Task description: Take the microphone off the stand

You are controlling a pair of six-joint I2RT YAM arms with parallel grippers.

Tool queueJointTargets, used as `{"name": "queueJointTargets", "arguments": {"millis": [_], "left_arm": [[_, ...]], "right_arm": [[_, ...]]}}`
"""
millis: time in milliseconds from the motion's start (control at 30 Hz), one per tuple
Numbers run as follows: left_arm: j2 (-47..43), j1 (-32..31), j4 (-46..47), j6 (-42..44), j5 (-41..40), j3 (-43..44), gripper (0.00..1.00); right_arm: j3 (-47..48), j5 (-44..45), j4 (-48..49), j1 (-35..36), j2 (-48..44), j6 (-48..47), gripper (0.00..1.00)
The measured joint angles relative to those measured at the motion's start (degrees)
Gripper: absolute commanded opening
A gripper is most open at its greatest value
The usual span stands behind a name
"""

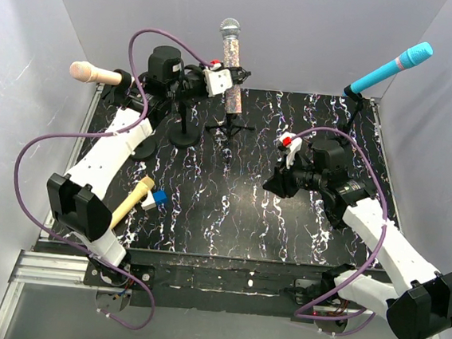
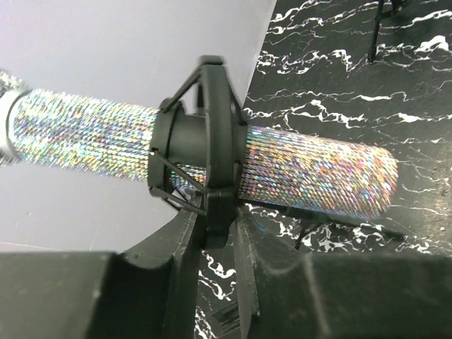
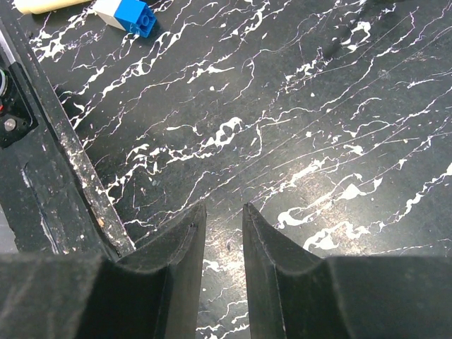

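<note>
microphones: 4 (glitter microphone, pink microphone, blue microphone, yellow microphone) | stands: 4 (tripod stand, two left stands, right stand) | small blocks: 2 (blue block, white block)

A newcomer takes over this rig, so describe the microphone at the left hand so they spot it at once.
Find the back edge of the black, white-veined table, where three microphones sit on stands. Take the middle microphone, upright in a black clip at the left hand. Its neighbours are a beige-headed microphone and a cyan microphone; only this one glitters with a holographic body.
</note>
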Motion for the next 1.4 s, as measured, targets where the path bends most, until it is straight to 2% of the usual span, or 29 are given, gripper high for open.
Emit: {"name": "queueJointTargets", "arguments": {"millis": [67, 333, 567, 700, 900, 1133, 1400], "left_arm": [[-0.1, -0.2, -0.4, -0.7, 0.0, 0.3, 0.00], [-4.2, -0.4, -2.3, -4.3, 0.4, -1.9, 0.00], [-10.5, -1.2, -4.5, -9.3, 4.8, -5.3, 0.00], [-13.4, -2.0, -6.3, -10.9, 7.7, -7.0, 0.00], [-17.4, -4.5, -8.5, -11.1, 9.0, -9.4, 0.00], [-18.1, -6.3, -9.1, -11.3, 8.9, -9.9, 0.00], [-19.6, -6.3, -8.2, -12.0, 9.0, -11.5, 0.00]], "right_arm": [[0.0, 0.0, 0.0, 0.0, 0.0, 0.0, 0.35], [2.0, -0.1, -0.2, 0.0, 3.9, 0.2, 0.35], [6.1, -0.2, 0.2, -0.2, 9.7, 2.4, 0.35], [7.2, -2.5, 0.9, -1.7, 11.2, 6.0, 0.45], [8.2, -12.6, 4.1, -3.3, 15.1, 12.7, 0.60], [8.2, -19.8, 10.0, -3.3, 21.0, 24.4, 0.59], [8.4, -20.7, 11.0, -4.6, 23.9, 30.3, 0.58]]}}
